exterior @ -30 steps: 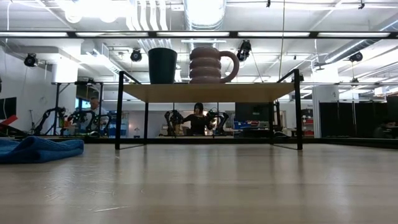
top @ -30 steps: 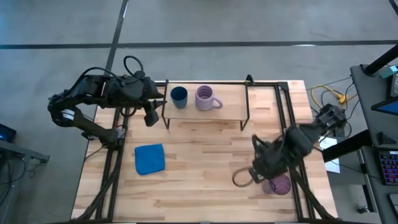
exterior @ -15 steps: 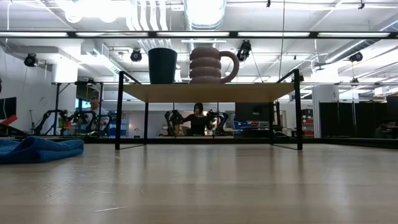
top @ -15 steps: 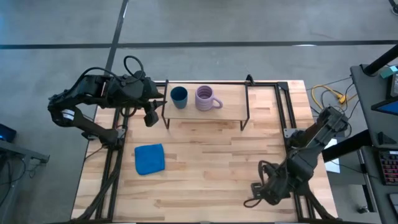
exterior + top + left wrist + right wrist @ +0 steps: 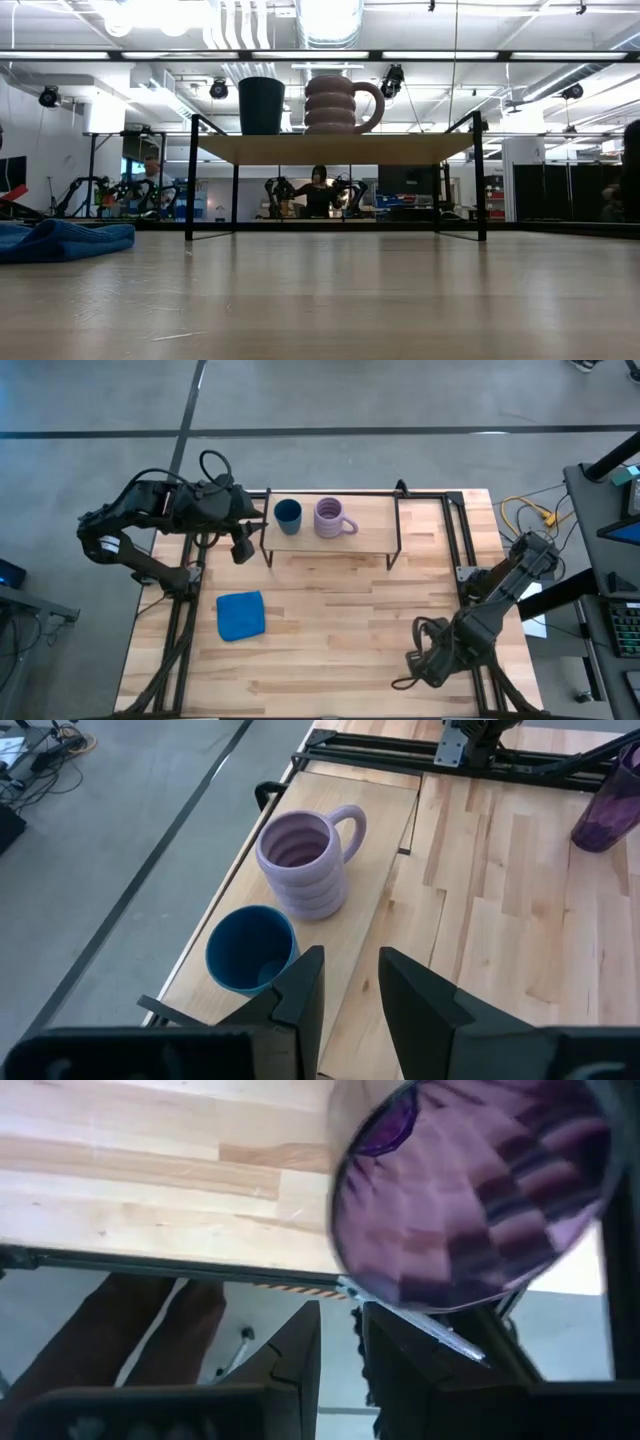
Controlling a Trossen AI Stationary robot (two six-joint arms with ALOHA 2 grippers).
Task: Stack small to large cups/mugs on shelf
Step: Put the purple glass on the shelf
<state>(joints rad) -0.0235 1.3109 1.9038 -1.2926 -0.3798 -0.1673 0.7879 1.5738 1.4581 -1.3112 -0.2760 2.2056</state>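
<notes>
The small dark blue cup and the lavender ribbed mug stand side by side on the shelf, on their bases. They also show in the left wrist view: cup, mug. The purple tumbler stands upright on the tabletop near the right front. In the high view my right arm hides it. My right gripper is over it with its fingers nearly together, and the tumbler looms just past them. My left gripper waits at the shelf's left end, open and empty. My right gripper's fingers lie just short of the tumbler's wall, which is not between them. Whether they touch it, I cannot tell.
A folded blue cloth lies on the tabletop's left front. The shelf's black wire legs stand at the far middle. Black frame rails run along the table's right side. The right end of the shelf board is bare.
My right arm has swung toward the table's near edge and now covers the tumbler, which a second ago showed beside it in the high view. A dark shape has come in at the low view's right edge. The cup and mug have kept still.
</notes>
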